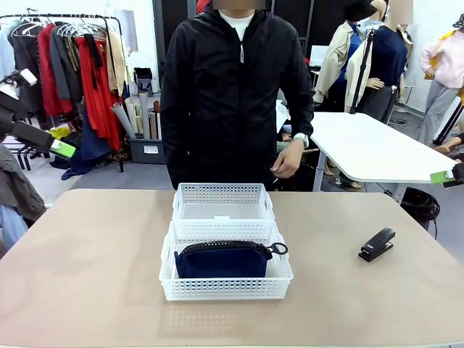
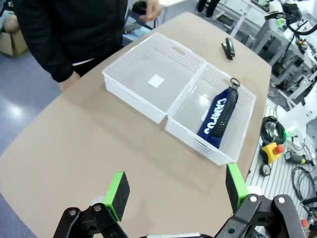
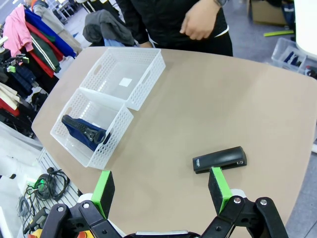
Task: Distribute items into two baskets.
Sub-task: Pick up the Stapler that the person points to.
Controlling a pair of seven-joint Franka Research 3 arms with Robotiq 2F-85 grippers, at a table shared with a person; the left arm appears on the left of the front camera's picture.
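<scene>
Lying zipper-up in the lower basket point(image 1: 226, 287) at the centre of the front view, the navy pouch point(image 1: 223, 261) is seen just behind its front wall. The upper basket point(image 1: 223, 194) is set touching it, a white label point(image 2: 155, 81) on its floor. The black stapler point(image 1: 377, 244) is found at centre right on the table point(image 1: 87, 261), well apart from both baskets. The left gripper point(image 2: 177, 191) and the right gripper point(image 3: 161, 189) are held spread wide, with nothing grasped.
</scene>
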